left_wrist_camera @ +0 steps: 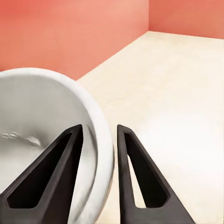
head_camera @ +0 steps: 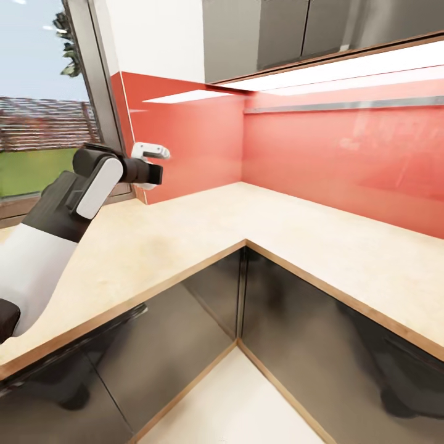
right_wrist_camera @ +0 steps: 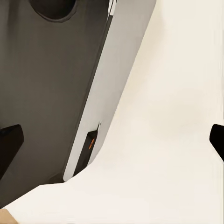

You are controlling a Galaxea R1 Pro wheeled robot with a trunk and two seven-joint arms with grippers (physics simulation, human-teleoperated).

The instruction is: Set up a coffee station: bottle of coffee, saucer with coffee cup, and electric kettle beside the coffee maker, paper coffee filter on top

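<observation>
No legible text, labels, brands, numbers or signs — none on the countertop (head_camera: 203,222), red wall panels (head_camera: 333,160), cabinet fronts (head_camera: 308,320) or saucer (left_wrist_camera: 56,107) — all surfaces are plain.

1 saucer (left_wrist_camera: 51,121), 1 L-shaped countertop (head_camera: 203,228), 2 hand fingers (left_wrist_camera: 140,177) clamping saucer rim.

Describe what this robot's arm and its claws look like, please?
The left arm is built of chunky rounded segments, white shells alternating with black ones, and a white-and-black wrist. No cables or markings show. The left claw has two slim black fingers, tapered to points with hollow triangular cut-outs. The right claw's black tips stand far apart.
</observation>
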